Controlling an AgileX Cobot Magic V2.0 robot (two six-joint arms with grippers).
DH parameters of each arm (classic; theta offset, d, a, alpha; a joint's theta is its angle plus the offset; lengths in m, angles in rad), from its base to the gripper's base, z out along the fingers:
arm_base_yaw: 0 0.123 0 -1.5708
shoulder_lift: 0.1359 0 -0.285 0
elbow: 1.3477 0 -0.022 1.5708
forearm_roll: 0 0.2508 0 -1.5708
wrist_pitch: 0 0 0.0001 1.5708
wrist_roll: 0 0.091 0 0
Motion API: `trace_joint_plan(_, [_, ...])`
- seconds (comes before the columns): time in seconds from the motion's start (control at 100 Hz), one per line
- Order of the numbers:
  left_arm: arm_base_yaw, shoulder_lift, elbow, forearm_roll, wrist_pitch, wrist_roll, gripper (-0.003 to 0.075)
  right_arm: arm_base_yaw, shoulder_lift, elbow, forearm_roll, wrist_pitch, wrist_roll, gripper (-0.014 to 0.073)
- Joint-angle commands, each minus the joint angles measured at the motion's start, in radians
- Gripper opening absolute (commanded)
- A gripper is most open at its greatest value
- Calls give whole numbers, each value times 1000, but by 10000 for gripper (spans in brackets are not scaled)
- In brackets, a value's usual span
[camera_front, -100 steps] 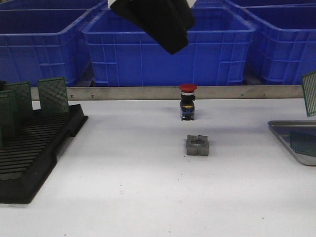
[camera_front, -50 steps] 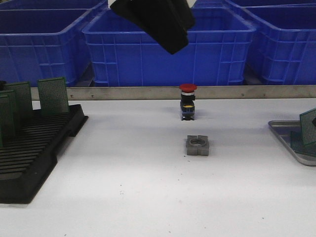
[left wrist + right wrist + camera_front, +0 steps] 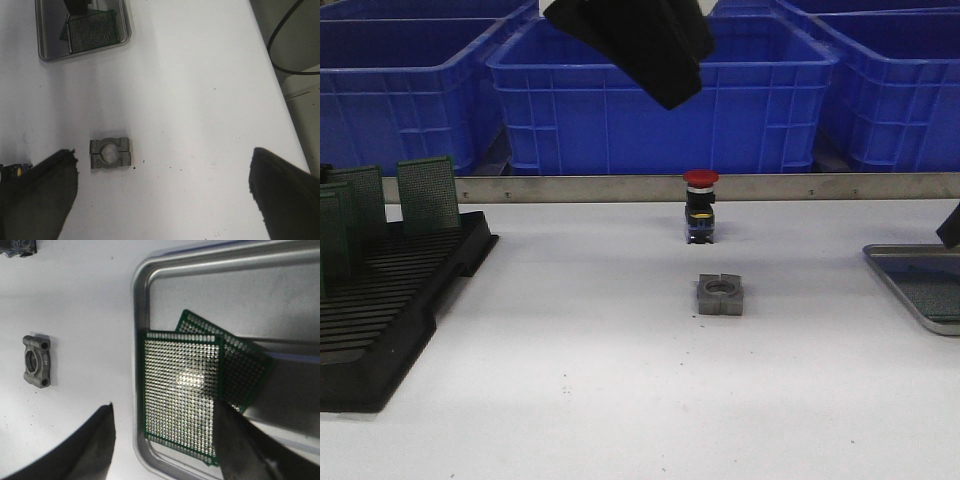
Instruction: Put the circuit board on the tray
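Note:
The silver-grey tray (image 3: 890, 260) lies at the table's right edge. In the right wrist view the tray (image 3: 142, 300) holds two green circuit boards: the upper board (image 3: 182, 390) lies partly over the lower board (image 3: 245, 372), its edge by the rim. My right gripper (image 3: 160, 455) is open just above them, one finger over the table, the other finger (image 3: 245, 450) over the upper board's corner. It shows as a dark tip in the front view (image 3: 950, 228). My left gripper (image 3: 160, 200) is open and empty, high above the table's middle (image 3: 640, 45).
A black slotted rack (image 3: 390, 300) with several upright green boards (image 3: 428, 195) stands at the left. A red push-button (image 3: 700, 205) and a grey metal block (image 3: 721, 294) sit mid-table. Big blue bins (image 3: 660, 100) line the back behind a metal rail.
The board held upright at the right edge came down into the tray and now lies flat there, let go. The left arm has not moved.

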Motion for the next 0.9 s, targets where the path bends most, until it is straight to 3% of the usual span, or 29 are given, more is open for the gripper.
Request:
trace_joint_plan(0.0, [-5,-53,-27,-55,17,-50,636,-5,-57,-28,46,18,-19,460])
trace_joint_plan(0.23, [20,-98,-27,-30,-99,-187,635,28,-168,-26,46,-47,-37,460])
trace_joint_plan(0.58, [215,-243,-1,-48,-281,-448,635,214,-510,-23,-2,-243,-50,460])
trace_joint_plan(0.72, [316,-338,125,-104,-368,-463,635,274,-637,-6,-29,-286,-50,460])
trace_joint_plan(0.89, [414,-506,371,-133,-565,-465,635,336,-818,137,-59,-483,-99,460])
